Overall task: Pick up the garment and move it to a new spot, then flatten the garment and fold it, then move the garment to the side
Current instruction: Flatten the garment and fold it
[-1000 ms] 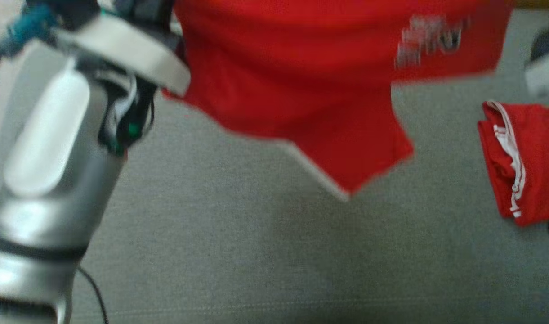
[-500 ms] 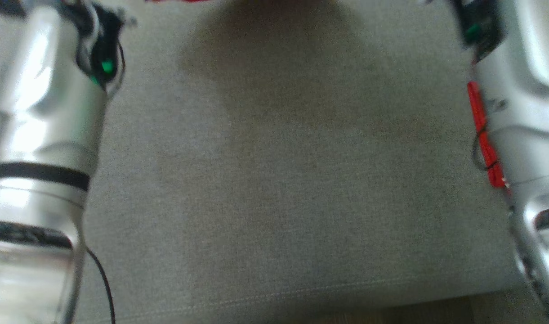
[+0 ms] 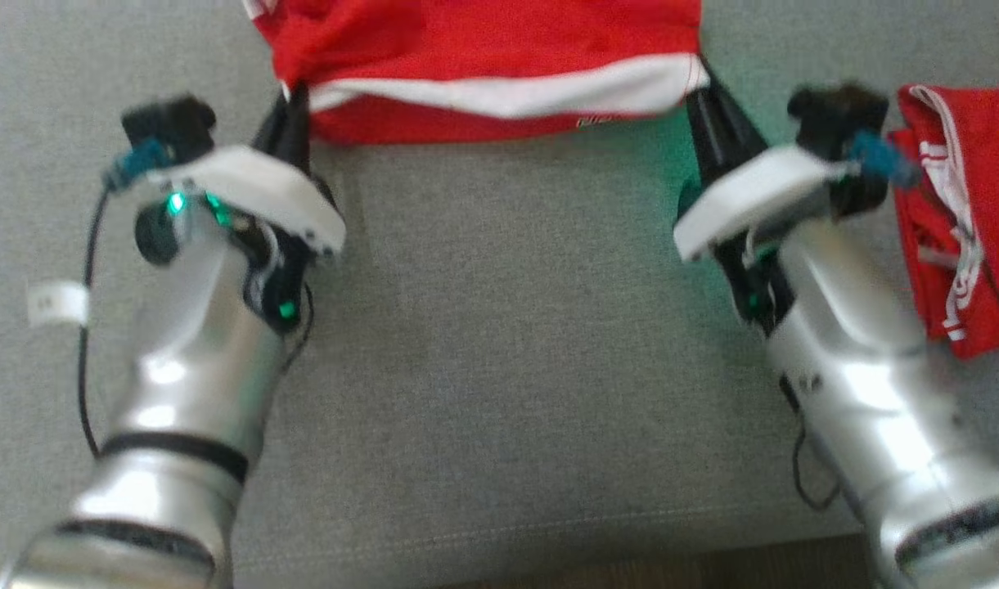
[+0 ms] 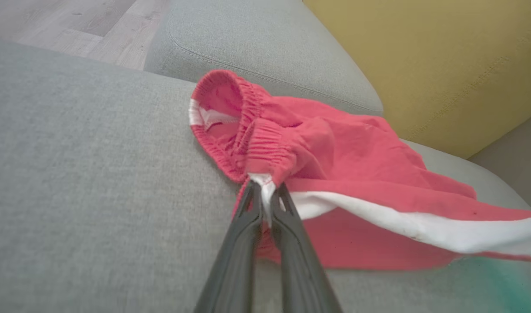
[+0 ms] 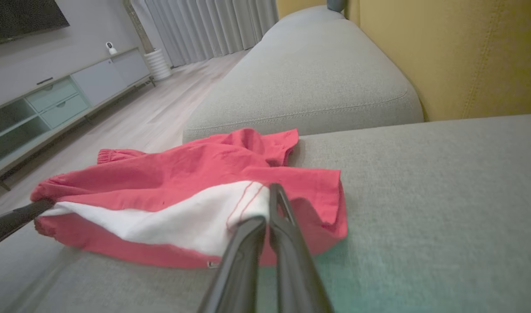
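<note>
Grey cushion [image 3: 499,368] — red cloth [image 3: 978,245], seemingly folded, lies beside right pincer [image 3: 699,82].

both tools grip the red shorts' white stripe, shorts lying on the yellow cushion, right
No: the red shorts lie on the grey seat cushion, per the left wrist view. Left tool and right tool do grip the white stripe.

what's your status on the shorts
Left tool and right tool shut on shorts, one end each. Shorts resting on sofa. Second red garment off to the right.
</note>
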Available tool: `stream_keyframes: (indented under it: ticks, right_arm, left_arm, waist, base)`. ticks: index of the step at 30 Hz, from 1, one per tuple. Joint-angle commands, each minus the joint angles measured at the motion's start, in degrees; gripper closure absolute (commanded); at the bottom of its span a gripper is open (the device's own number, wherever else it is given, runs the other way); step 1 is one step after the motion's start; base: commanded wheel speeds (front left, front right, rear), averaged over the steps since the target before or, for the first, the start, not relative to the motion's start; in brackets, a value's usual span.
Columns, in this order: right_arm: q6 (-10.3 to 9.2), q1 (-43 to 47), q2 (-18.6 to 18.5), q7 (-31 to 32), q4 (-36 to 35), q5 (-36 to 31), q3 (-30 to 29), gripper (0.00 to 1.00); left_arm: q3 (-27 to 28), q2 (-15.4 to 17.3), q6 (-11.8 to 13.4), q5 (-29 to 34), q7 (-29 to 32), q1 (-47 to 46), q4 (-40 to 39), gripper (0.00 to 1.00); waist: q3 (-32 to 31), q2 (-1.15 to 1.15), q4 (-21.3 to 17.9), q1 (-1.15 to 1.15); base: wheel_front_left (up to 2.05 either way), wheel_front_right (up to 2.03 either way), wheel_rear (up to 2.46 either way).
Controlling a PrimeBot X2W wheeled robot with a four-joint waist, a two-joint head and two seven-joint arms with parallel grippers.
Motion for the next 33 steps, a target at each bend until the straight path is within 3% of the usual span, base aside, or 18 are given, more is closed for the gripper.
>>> stream_keyframes:
  ticks: [1, 5, 10, 15, 22, 28, 33]
  right_arm:
    - [0.22, 4.92, -0.66, -1.28, -4.85, 0.26, 0.34, 1.0]
    - [0.22, 12.98, -2.52, -1.68, -11.01, -0.17, -1.55, 1.0]
    - [0.22, 28.49, -4.32, 1.21, -24.49, -1.63, -7.48, 1.0]
    - [0.22, 44.65, -3.24, 10.9, -43.19, -6.05, -14.72, 1.0]
    - [0.22, 61.55, -0.38, 25.96, -65.99, -10.7, -20.5, 1.0]
    - [0.22, 65.22, 0.38, 31.49, -74.17, -11.86, -22.28, 1.0]
    - [0.22, 60.56, -1.58, 32.51, -73.5, -11.74, -23.12, 1.0]
  left_arm:
    - [2.3, 1.13, -0.29, 0.22, -0.31, 4.18, -5.24, 1.0]
    - [3.33, 1.16, -0.34, 1.83, -0.31, 11.92, -12.29, 1.0]
    - [3.27, 1.32, -0.36, 4.99, -0.31, 25.82, -25.13, 1.0]
    - [2.15, 2.69, 0.41, 6.26, -0.07, 37.99, -35.83, 1.0]
    - [1.58, 4.59, 5.28, 5.17, 6.57, 52.31, -53.8, 1.0]
    - [1.27, 5.31, 9.1, 4.53, 11.9, 58.54, -65.69, 1.0]
    - [0.99, 4.73, 9.02, 3.08, 13.75, 56.73, -68.27, 1.0]
  waist:
    - [-1.75, 0.0, 0.54, 0.0]
    - [-3.99, 0.0, 1.0, 0.0]
    - [-8.52, 0.0, 2.26, 0.0]
    - [-12.42, 0.0, 2.93, 0.0]
    - [-15.81, 0.0, 3.33, 0.0]
    - [-16.15, 0.0, 3.61, 0.0]
    - [-14.09, 0.0, 4.23, 0.0]
  base:
    - [0.0, 0.0, 0.0]
    - [0.0, 0.0, 0.0]
    - [0.0, 0.0, 0.0]
    - [0.0, 0.0, 0.0]
    - [0.0, 0.0, 0.0]
    - [0.0, 0.0, 0.0]
    - [0.0, 0.0, 0.0]
